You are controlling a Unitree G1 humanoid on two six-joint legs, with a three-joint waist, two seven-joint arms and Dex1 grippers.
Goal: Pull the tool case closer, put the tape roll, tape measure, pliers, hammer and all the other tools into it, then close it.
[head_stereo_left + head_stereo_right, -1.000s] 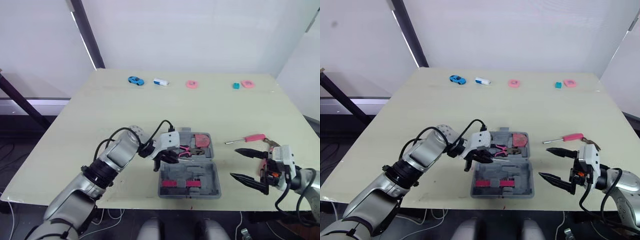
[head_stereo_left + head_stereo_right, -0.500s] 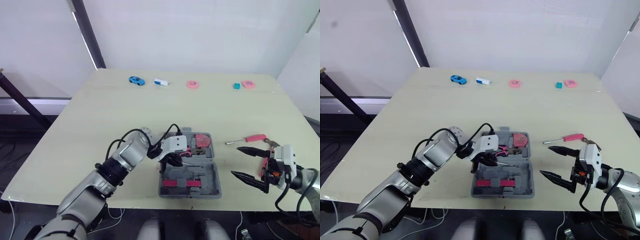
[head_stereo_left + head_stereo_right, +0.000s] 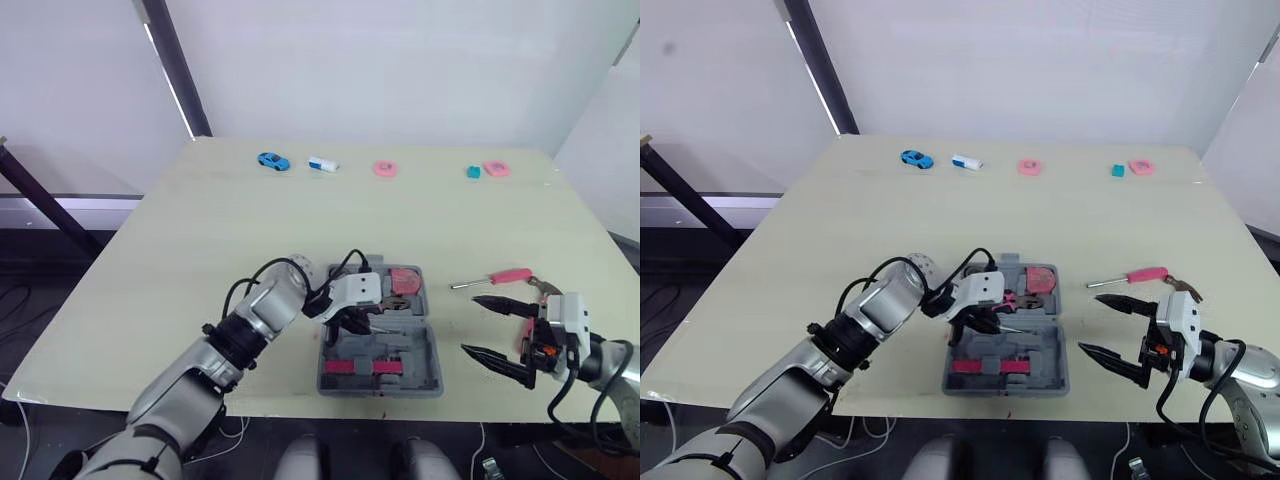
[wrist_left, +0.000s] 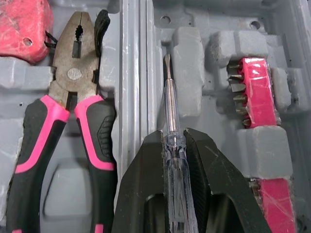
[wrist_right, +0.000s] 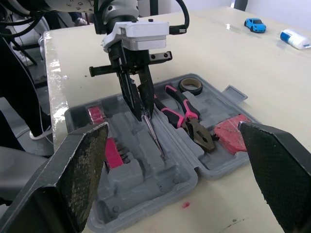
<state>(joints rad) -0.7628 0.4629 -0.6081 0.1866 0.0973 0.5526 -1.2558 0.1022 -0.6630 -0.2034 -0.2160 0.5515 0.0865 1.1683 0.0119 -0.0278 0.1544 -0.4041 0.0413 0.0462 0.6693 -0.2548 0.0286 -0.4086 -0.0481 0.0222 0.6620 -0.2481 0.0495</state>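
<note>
- The tool case (image 3: 432,360) lies open at the near edge of the desk (image 3: 200,220), grey inside and out. Any lettering on it or on the tools is too small to read.
- In the case's far half lie the pliers (image 4: 73,97), with pink-and-black handles. Beside them sit a black tape roll (image 5: 190,86) and the pink tape measure (image 3: 405,280), which is at the right end.
- The near half holds a pink strip of screwdriver bits (image 4: 260,97).
- The left arm comes in from the left with its elbow bent, and its forearm crosses the near part of the desk. The left hand (image 3: 357,322) points down over the middle of the case.
- Its two black fingers (image 4: 146,184) are clamped on the clear handle of a slim screwdriver (image 4: 168,102). The shaft slopes down into a groove of the near half, just beside the hinge ridge.
- The right hand (image 3: 468,324) hangs low over the desk to the right of the case, apart from it. Its fingers are spread wide and grip nothing.
- A pink-handled screwdriver (image 3: 495,278) lies on the desk between the case and the right hand, a little farther back.
- Along the far edge stand a blue toy car (image 3: 271,160), a white-and-blue item (image 3: 321,164), two pink rings (image 3: 383,168) and a teal cube (image 3: 472,172).
</note>
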